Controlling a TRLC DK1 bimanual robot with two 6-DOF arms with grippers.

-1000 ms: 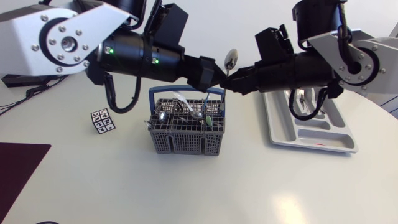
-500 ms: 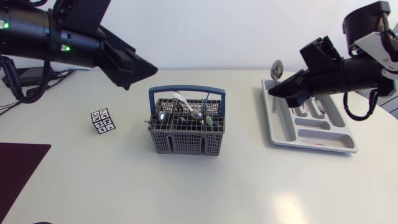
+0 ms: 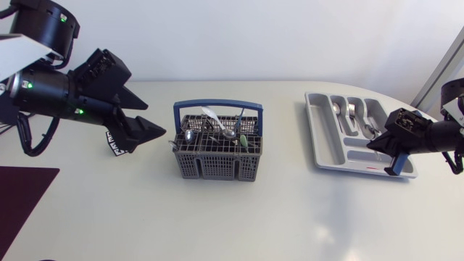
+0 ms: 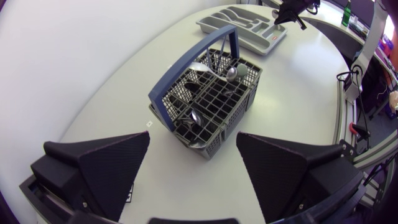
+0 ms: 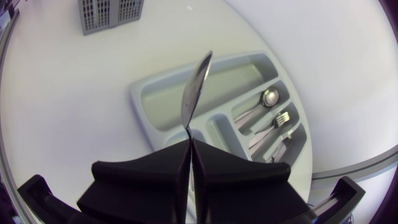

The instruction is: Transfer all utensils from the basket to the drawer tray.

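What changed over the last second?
Left arm pulled back from over the basket to the table's left, jaws open. Right arm carried the spoon, jaws shut on it, from above the basket to the right side of the tray. Basket, tray and their utensils stayed put.

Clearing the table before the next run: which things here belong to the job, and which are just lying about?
Job: basket, utensils in it, tray, cutlery in the tray, spoon in right gripper.
Lying about: cube, dark mat.
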